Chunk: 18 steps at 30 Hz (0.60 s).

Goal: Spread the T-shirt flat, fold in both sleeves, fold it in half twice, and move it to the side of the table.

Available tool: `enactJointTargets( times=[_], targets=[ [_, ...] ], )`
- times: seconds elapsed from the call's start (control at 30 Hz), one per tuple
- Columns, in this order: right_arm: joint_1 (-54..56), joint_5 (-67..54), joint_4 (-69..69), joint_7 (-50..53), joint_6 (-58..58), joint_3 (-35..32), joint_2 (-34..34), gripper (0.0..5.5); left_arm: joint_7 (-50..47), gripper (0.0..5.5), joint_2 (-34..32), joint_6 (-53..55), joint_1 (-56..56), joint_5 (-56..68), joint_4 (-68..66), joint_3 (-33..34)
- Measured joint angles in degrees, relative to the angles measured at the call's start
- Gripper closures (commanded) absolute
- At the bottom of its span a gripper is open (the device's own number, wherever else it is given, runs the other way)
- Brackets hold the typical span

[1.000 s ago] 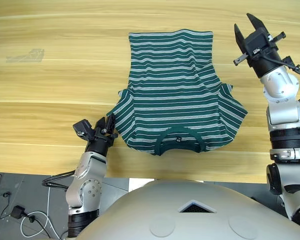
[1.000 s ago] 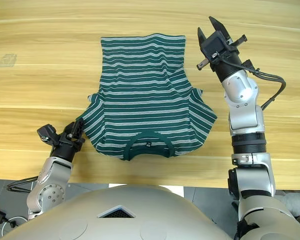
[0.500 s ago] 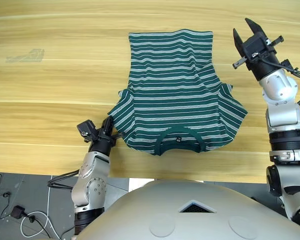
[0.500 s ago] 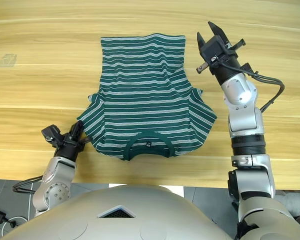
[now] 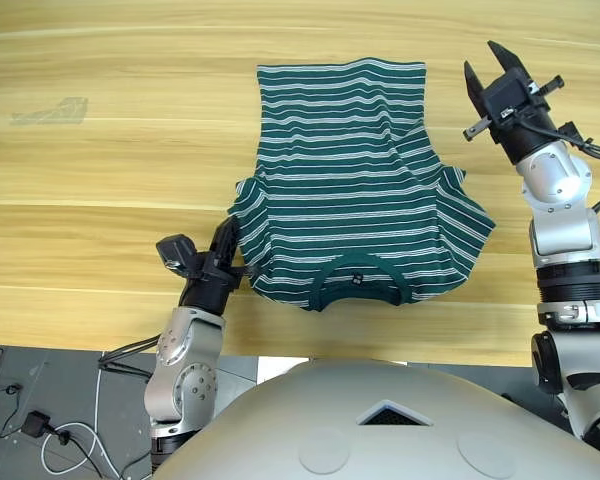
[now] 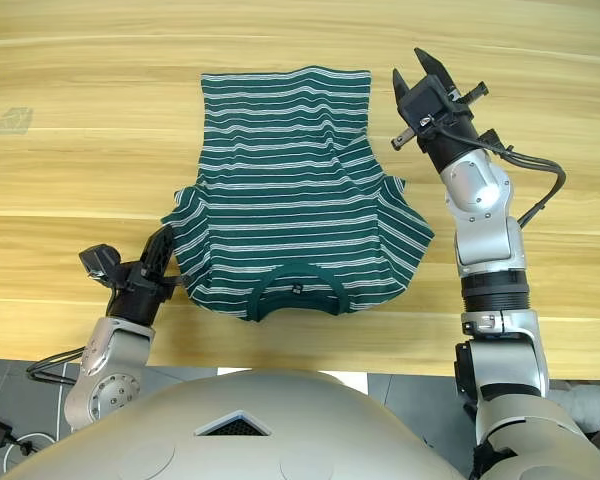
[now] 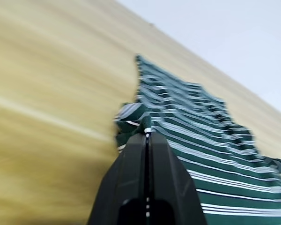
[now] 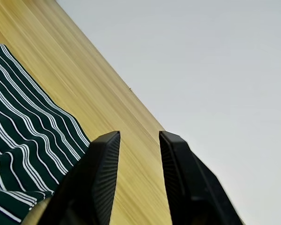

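Currently the T-shirt (image 5: 345, 180) is laid mid-table (image 5: 110, 200). Its left sleeve (image 5: 242, 200) is pinched by the left gripper (image 7: 146, 135) (fingers pressed together). The right gripper (image 5: 485, 62) is spread beside the far hem corner.

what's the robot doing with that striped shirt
The robot is working on a green striped T-shirt that lies mostly flat on the wooden table, collar toward it. Its left gripper is shut on the edge of the sleeve on its left side. Its right gripper is open beside the shirt's far right corner, holding nothing. Neither sleeve looks folded in yet.
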<state>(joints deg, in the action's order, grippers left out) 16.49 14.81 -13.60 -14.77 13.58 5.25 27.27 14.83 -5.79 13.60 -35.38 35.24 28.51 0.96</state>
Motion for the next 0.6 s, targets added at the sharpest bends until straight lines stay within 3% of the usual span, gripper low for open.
enactJointTargets(
  times=[0.37,0.53,0.6],
  targets=[
    [0.07,0.11,-1.41,0.15,-0.15,0.27,-0.29,3.95,8.78,5.48,-7.4,-4.47,-1.57,-15.54,0.14,-15.08],
    [-0.17,0.1,-1.41,0.3,-0.14,0.25,-0.27,3.95,6.83,5.48,-7.21,-5.24,0.12,-20.02,-3.12,-15.92],
    [-0.76,0.09,-1.41,0.32,-0.14,0.25,-0.27,3.95,5.9,5.22,-6.92,-5.24,0.46,-21.36,-3.95,-15.93]
  ],
)
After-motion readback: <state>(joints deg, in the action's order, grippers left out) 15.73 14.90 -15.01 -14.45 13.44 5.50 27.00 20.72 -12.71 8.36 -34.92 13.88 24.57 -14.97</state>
